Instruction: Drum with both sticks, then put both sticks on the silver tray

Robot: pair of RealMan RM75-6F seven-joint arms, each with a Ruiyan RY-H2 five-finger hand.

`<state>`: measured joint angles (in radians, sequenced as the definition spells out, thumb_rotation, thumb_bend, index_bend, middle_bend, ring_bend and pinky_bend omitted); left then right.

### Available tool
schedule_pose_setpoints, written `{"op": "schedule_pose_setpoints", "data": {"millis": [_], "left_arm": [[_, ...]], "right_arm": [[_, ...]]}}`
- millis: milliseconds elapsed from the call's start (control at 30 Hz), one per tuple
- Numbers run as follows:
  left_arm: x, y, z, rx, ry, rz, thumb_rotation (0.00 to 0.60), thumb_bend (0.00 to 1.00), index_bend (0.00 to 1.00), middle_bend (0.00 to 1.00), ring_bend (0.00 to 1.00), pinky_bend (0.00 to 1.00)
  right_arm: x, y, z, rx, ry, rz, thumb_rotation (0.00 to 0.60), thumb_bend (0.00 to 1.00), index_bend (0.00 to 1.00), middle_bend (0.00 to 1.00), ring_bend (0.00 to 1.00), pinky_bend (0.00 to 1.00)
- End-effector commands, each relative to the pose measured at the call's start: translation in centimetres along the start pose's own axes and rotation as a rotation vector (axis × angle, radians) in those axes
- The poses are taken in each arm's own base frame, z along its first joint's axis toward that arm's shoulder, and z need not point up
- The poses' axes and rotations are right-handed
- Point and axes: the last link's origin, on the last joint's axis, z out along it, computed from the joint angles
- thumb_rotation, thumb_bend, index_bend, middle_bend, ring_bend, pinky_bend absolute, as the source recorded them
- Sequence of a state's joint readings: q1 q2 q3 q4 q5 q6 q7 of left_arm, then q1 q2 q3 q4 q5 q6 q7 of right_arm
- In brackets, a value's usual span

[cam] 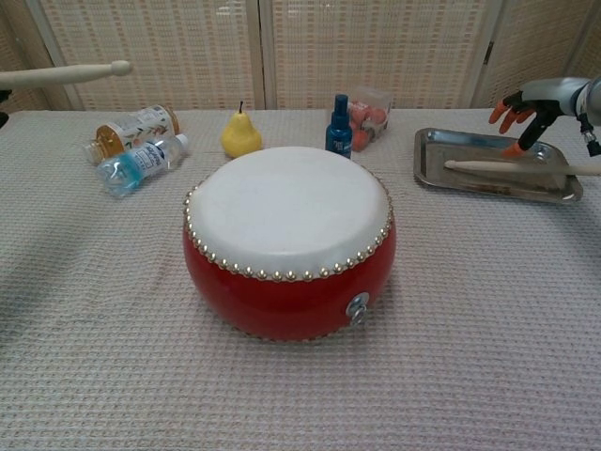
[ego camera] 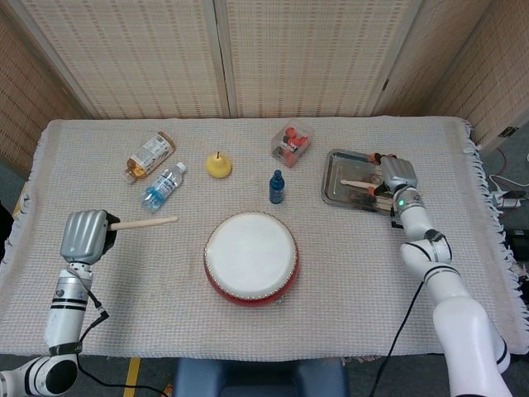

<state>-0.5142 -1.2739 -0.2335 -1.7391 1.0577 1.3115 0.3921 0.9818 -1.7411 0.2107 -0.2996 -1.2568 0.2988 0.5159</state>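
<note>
One stick on the tray, one in the left hand

Head view: left hand (ego camera: 83,235) grips a drumstick (ego camera: 145,222) left of the drum (ego camera: 251,257); bottles (ego camera: 163,185), pear (ego camera: 218,165) lie behind.
Chest view: right hand (cam: 537,98), fingers spread and empty, hovers over the silver tray (cam: 434,170) holding the second stick (cam: 512,166).

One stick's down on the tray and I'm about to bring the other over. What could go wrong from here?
1. The stick on the tray lies with its handle end over the silver tray's right rim; the open right hand just above it might nudge it off when pulling back.
2. The left hand holds its stick far left; carrying it across low risks clipping the drum or the blue bottle.
</note>
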Motion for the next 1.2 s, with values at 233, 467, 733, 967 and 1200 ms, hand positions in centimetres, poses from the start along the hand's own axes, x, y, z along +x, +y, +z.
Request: {"op": "schedule_pose_setpoints", "data": {"millis": [233,467,733,967,1200], "left_arm": [[0.1,0.6,0.0,-0.038,-0.002,0.012,0.6,0.89,1.0,1.0,1.0,1.0],[-0.5,4.9,0.9,-0.175,-0.034,0.038,0.6,0.89,1.0,1.0,1.0,1.0],[-0.5,9.3,1.6,-0.254,-0.025,0.091,0.6,0.88,1.0,1.0,1.0,1.0],[-1.6,11.4,1.2,-0.286,-0.056,0.126,0.6,0.89,1.0,1.0,1.0,1.0],[-2.6,12.5,1.1,-0.263,-0.094,0.098,0.6,0.89,1.0,1.0,1.0,1.0]], "right_arm": [[2.8,0.2,-2.4,0.16,0.076,0.025,0.6,0.28,0.28,0.2,0.14,0.29],[7.3,-0.8,-9.7,0.35,0.109,0.108,0.6,0.27,0.3,0.2,0.17,0.3],[9.3,-6.0,-16.5,0.465,0.04,0.203,0.6,0.27,0.33,0.22,0.2,0.33],[8.0,-11.4,-18.4,0.56,-0.066,0.249,0.6,0.26,0.37,0.22,0.2,0.34],[4.7,-16.6,-18.2,0.612,-0.096,0.198,0.6,0.25,0.43,0.23,0.2,0.34]]}}
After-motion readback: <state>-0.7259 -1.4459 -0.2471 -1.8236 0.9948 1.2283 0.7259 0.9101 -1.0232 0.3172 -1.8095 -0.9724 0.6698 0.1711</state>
